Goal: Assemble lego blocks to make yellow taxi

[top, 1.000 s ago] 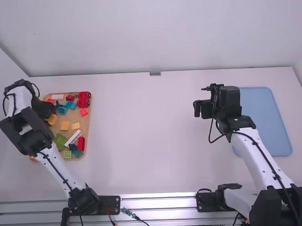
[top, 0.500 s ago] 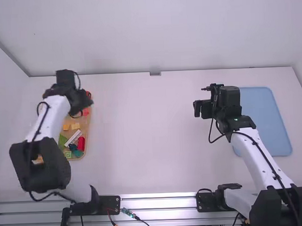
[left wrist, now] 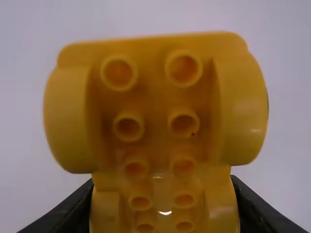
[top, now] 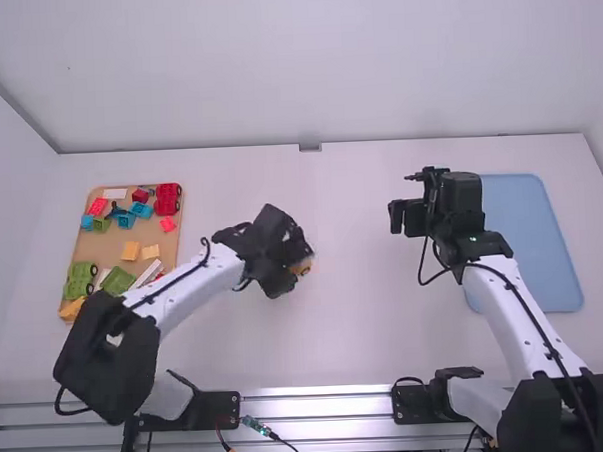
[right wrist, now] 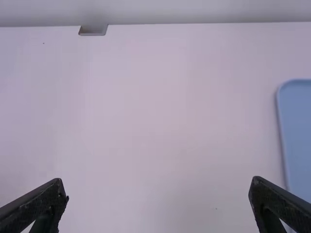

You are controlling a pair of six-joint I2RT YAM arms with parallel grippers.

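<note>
Starting at the left, the wooden tray point(top: 94, 247) bears the loose bricks. Two small yellow blocks point(top: 130, 250) lie near its middle, between the green base point(top: 81, 280) and the red base point(top: 167, 199). With colours so mixed, I could easily pick the wrong brick when the taxi grows.

Nearer the table's middle, my left gripper point(left wrist: 163, 180) is clamped on the yellow base point(left wrist: 155, 97), the taxi's likely bottom. I have it by the narrower part, one finger on each side, and its broad end juts out past my grip. If that end meets the table point(top: 331, 335) first, the base could pivot or slip. Its studded side faces my wrist camera, so straight lowering should leave it right way up, with studs for the next block; I judge it needs no turning first. Whether it touches the table, I cannot tell.

Further right, my right gripper point(right wrist: 159, 188) waits empty, its fingers wide apart. Should it come in to steady the base, a careless approach could knock it loose. Beyond lies the blue tray point(top: 543, 245).
</note>
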